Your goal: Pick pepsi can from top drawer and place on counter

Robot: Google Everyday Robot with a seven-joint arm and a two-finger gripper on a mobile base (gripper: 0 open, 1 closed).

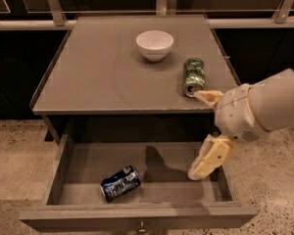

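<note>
The pepsi can (120,182) lies on its side on the floor of the open top drawer (137,217), left of the middle and near the front panel. The counter (98,75) is above the drawer. My gripper (194,135) is at the right, over the drawer's right side and in front of the counter's front edge. Its two cream fingers (209,158) are spread wide and hold nothing. The gripper is to the right of the can and well apart from it.
A white bowl (155,44) stands at the back middle of the counter. A green and silver can (193,76) lies on its side near the counter's front right edge, close to my upper finger. Metal railings run behind. The floor is speckled.
</note>
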